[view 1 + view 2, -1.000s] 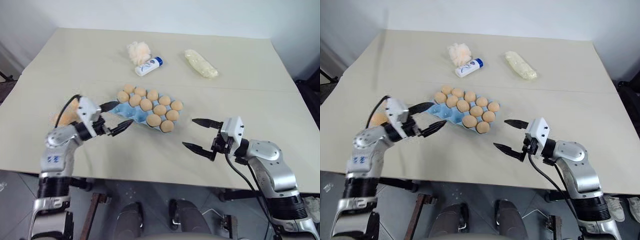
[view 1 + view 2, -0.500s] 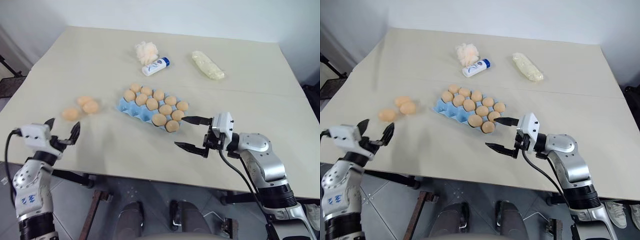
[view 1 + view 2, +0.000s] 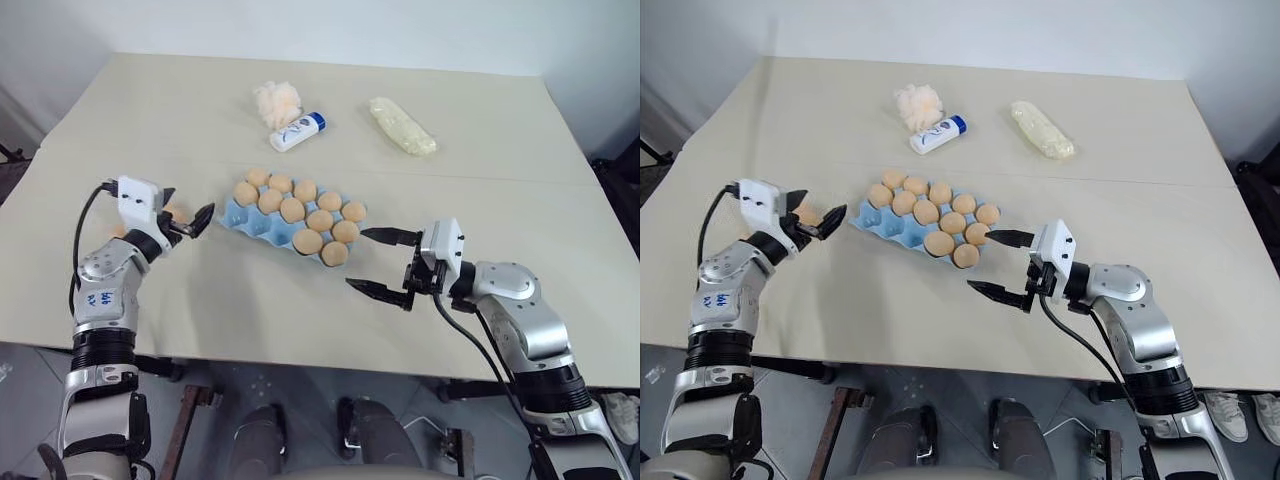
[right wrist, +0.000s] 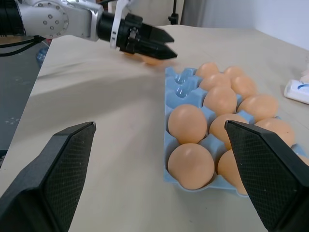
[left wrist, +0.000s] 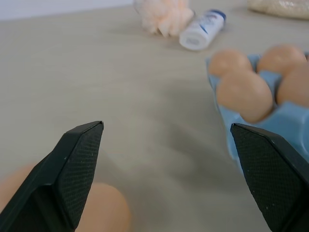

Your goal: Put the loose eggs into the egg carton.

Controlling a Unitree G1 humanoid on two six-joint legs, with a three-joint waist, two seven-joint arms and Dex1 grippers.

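The light blue egg carton (image 3: 238,214) lies mid-table with several eggs (image 3: 307,240) in its cups; the cups at its left end are bare. Loose eggs (image 3: 808,214) lie on the table left of the carton, mostly hidden behind my left gripper (image 3: 190,203). That gripper is open and hovers level just above them, pointing toward the carton's left end. In the left wrist view one loose egg (image 5: 106,210) sits low beside one finger (image 5: 72,164). My right gripper (image 3: 358,258) is open, empty, just off the carton's near right corner.
A white-and-blue bottle (image 3: 298,132) and a pale fluffy puff (image 3: 275,103) lie at the back of the table. A pale lumpy bag (image 3: 402,127) lies to their right. The table's front edge runs just under both arms.
My left gripper has swung forward from the table's near left edge to the loose eggs beside the carton, still open. The right gripper has stayed put. The camera has shifted.
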